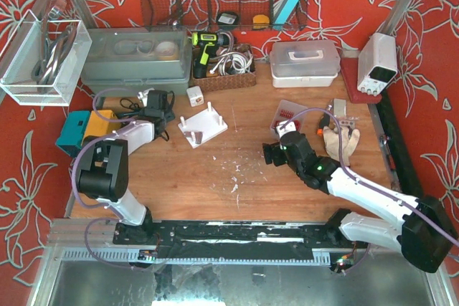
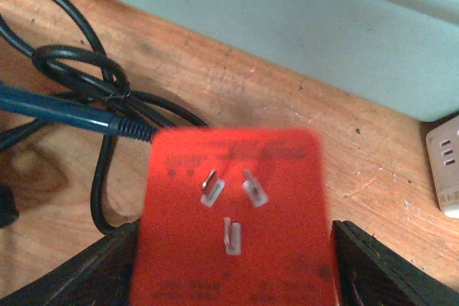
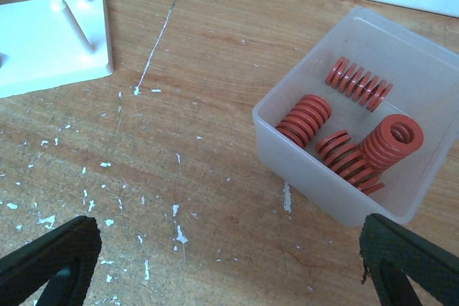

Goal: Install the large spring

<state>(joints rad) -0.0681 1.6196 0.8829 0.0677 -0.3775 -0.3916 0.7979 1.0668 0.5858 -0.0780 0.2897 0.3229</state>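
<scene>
Top external view, starting at the left: my left gripper (image 1: pixel 156 102) sits far out by the grey-green box (image 1: pixel 136 59), at work there. On its wrist camera the jaws are opening on both sides of a red plug block (image 2: pixel 233 206) with three metal prongs, so I read it as not clamped on that. A coil of black cable (image 2: pixel 79 69) lies on the table beyond it.

Moving right, the white peg base (image 1: pixel 203 125) sits mid-table with its pegs upright and bare. No spring is on it that I can see.

Further right, my right gripper (image 1: pixel 272 154) hovers over bare wood, its jaws spread wide with nothing between them. Just on its far side is the clear bin (image 1: pixel 287 116). The right wrist view shows four red springs in that bin (image 3: pixel 287 127). Three lie on their sides, and the large spring (image 3: pixel 391 140) stands on end against the near-right wall, touching the lying spring (image 3: pixel 348 159) beside it.

I judge the step in hand to be the left gripper's work at the red block, with the grasp of the spring not yet begun.

Next I need to carry the right gripper over the bin and line the jaws across the upright spring. One finger has to drop into the narrow gap at the bin wall and the other between the neighbours. Then I close, lift clear and swing left to the pegs.
</scene>
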